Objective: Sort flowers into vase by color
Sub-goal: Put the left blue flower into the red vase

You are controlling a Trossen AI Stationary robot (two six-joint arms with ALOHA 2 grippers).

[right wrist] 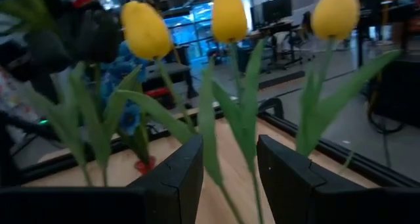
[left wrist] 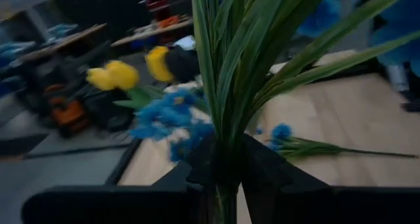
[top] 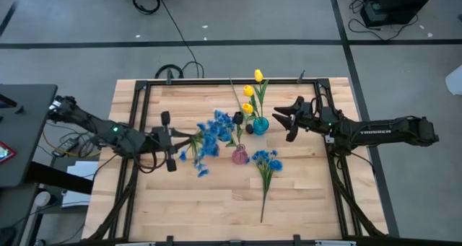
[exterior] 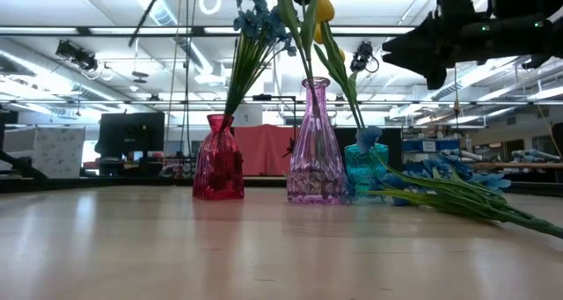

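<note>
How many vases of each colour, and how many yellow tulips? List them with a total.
Red vase: 1
Pink vase: 1
Teal vase: 1
Yellow tulips: 3
Total: 6

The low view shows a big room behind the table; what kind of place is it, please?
Probably a robotics lab or workshop: a wooden table in a black frame, monitors on benches behind it, and ceiling strip lights over an open hall.
</note>
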